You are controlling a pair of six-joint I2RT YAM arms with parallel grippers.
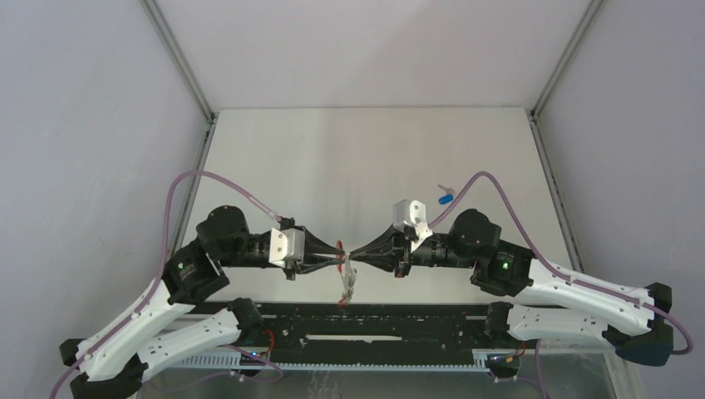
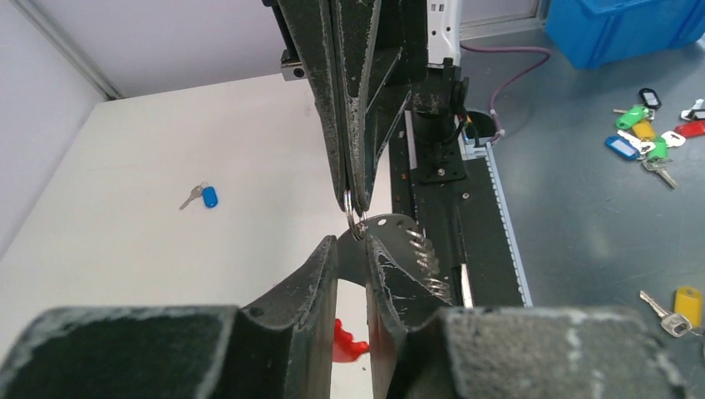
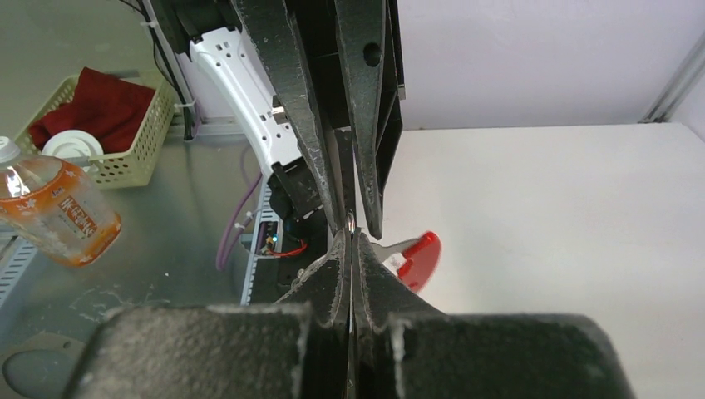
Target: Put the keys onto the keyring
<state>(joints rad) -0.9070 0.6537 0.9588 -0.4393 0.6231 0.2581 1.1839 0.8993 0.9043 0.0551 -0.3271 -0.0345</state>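
The keyring hangs in mid-air between my two grippers, its silver rings and plate dangling toward the near edge. My left gripper is closing on the silver plate, as its own view shows. My right gripper is shut on a small silver ring at the plate's top edge, its tips pressed together. A red piece on a silver shank sticks out on the far side; it looks like the red-tagged key. The blue-tagged key lies alone on the table, also in the left wrist view.
A black rail runs along the near table edge. Off the table are a blue bin, several spare tagged keys, a yellow-tagged key, a drink bottle and a basket with a red cloth.
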